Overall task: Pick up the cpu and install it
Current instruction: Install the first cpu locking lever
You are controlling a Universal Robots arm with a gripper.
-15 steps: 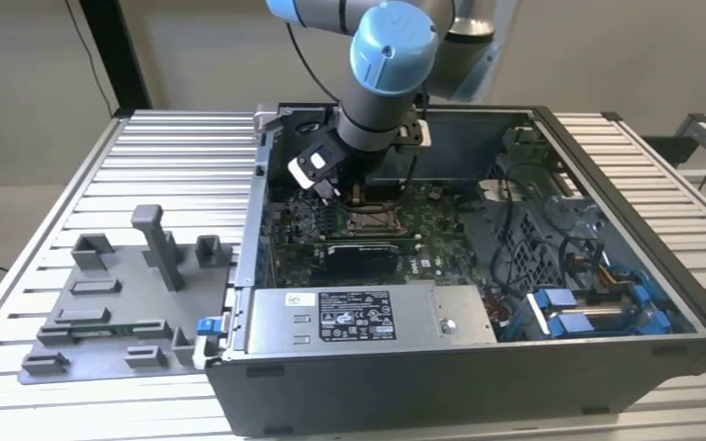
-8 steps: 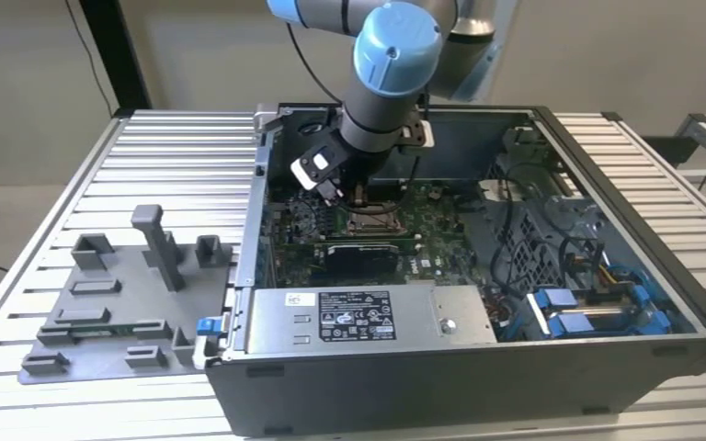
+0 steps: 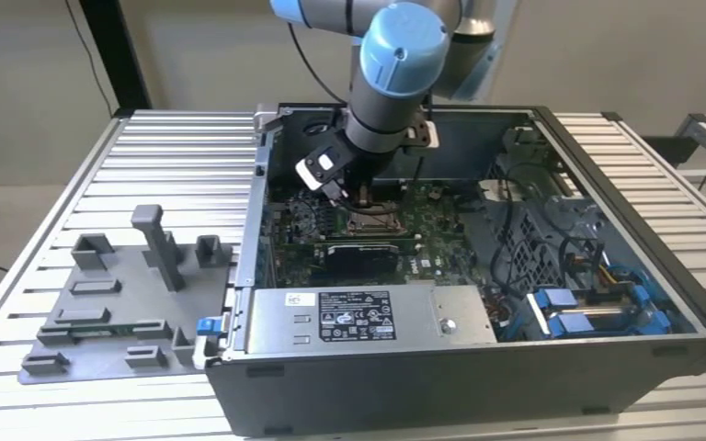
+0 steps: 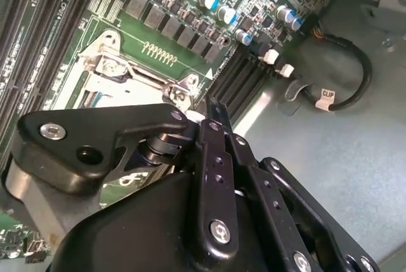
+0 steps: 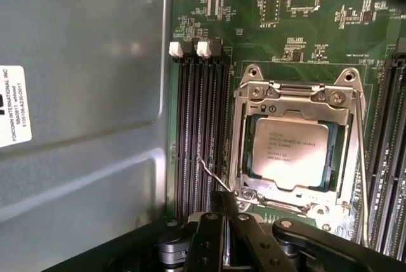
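While the cpu (image 5: 290, 153) lies flat in its socket (image 5: 295, 97), metal top up, edges parallel to it, claw (image 5: 223, 199) clenched, empty

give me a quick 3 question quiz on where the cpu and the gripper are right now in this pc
1. True or false: the gripper holds the cpu up in the air.
2. Where is the gripper? A: inside the computer case, above the circuit board; B: outside the case; C: behind the case.
3. In the first wrist view, what surrounds the cpu?
Key: 1 false, it lies flat on the circuit board. 2 A. 3 a metal frame.
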